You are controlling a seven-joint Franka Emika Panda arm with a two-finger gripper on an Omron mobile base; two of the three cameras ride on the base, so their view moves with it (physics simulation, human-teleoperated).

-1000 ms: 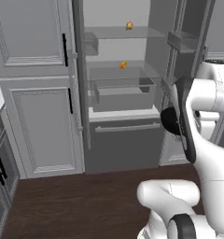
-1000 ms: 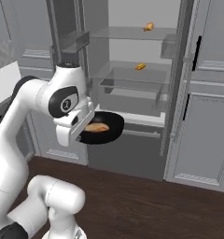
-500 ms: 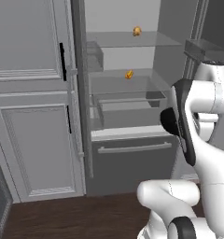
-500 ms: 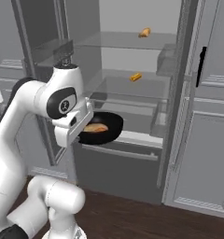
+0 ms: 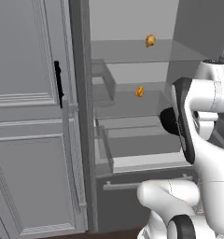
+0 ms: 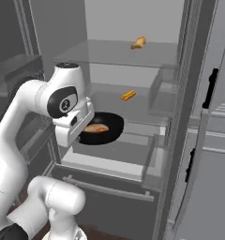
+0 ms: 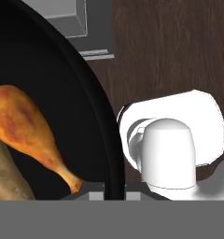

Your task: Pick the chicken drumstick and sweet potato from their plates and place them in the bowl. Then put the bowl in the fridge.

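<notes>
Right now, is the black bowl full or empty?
Not empty. The bowl holds the chicken drumstick and the sweet potato.

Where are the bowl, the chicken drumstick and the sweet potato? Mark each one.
bowl [image 6: 112, 132], right base view, its black rim.
chicken drumstick [image 7: 21, 123], hand view, its fat end.
sweet potato [image 7: 4, 179], hand view, its brown side.

In the right base view the bowl [image 6: 105, 132] sits at frame centre, just right of the arm's hand, before the open fridge [image 6: 133, 112] and over its lower drawer. In the hand view the chicken drumstick [image 7: 27, 128] lies in the bowl at left, the sweet potato [image 7: 5, 179] below it at lower left.
</notes>
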